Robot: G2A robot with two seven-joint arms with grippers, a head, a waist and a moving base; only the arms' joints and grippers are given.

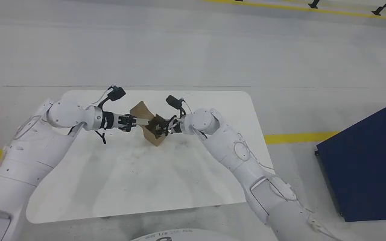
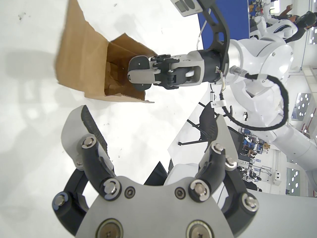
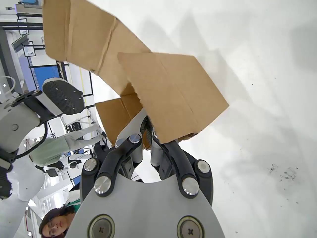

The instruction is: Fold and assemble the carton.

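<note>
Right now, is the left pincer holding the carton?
No, the left pincer is open and empty; the right pincer is the one shut inside the carton.

Brown carton (image 1: 152, 125) — half-folded, flaps open — on white table (image 1: 181, 181)

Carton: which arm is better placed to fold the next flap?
Left, probably. The left gripper is open and free, just short of the carton; the right gripper is shut and moving inside the carton.
</note>
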